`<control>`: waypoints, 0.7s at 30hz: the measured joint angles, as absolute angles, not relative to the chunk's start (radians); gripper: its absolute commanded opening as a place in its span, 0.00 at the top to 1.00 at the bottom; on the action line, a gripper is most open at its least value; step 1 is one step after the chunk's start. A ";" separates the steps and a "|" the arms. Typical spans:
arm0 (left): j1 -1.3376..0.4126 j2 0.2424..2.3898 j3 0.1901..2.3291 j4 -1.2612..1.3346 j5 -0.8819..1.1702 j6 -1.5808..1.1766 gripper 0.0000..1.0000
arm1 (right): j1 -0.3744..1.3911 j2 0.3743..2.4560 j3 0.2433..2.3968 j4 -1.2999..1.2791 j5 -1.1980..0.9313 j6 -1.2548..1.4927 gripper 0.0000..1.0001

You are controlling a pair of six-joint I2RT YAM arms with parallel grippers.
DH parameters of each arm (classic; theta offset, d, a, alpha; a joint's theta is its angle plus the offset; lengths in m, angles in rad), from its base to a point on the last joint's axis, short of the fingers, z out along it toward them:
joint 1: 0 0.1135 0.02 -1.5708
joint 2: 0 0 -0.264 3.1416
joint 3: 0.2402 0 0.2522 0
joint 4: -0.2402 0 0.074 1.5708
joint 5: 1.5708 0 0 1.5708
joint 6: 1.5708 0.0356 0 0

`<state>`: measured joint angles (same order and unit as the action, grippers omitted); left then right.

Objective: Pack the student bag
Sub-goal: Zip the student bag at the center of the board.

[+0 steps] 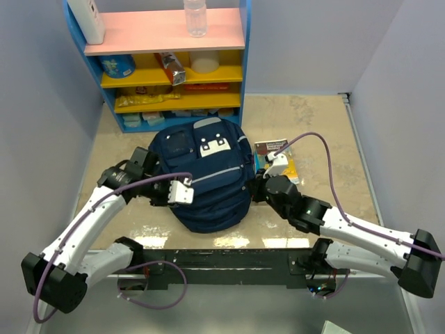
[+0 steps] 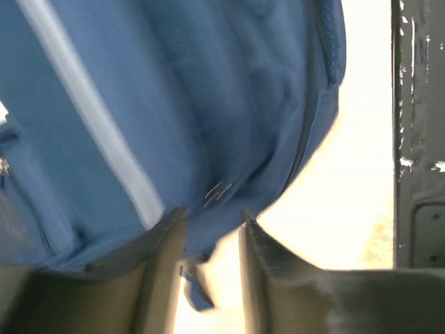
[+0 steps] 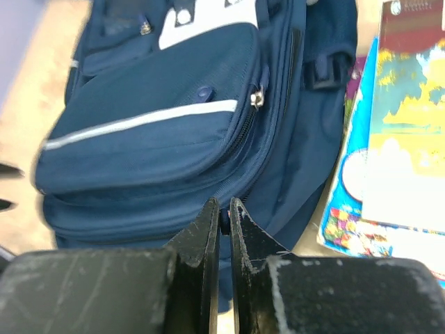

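The student bag is a navy backpack with light stripes and a white patch, lying flat in the middle of the table. My left gripper is at the bag's lower left edge. In the blurred left wrist view its fingers stand open, with a loose blue pull tab hanging between them, and bag fabric fills the view. My right gripper is at the bag's right side, shut on a small dark zipper pull on the side zip of the bag.
Colourful books lie on the table just right of the bag. A blue shelf unit with packets, a bottle and a white box stands at the back. The black base rail runs along the near edge.
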<state>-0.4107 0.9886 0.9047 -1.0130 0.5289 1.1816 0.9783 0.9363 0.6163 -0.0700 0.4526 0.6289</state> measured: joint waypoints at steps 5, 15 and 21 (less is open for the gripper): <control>-0.408 1.172 1.153 -1.109 0.598 1.029 0.00 | 1.061 1.026 0.616 -0.094 0.485 0.633 1.00; -0.717 1.093 1.081 -0.869 0.618 0.708 0.00 | 1.137 1.055 0.652 -0.114 0.506 0.645 1.00; -0.803 1.129 1.003 -0.724 0.526 0.598 0.00 | 1.161 1.054 0.688 -0.128 0.504 0.645 1.00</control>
<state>-0.8028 1.1286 1.0027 -0.7242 0.5259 0.5976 1.1606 1.0538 0.6884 -0.1276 0.5041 0.6453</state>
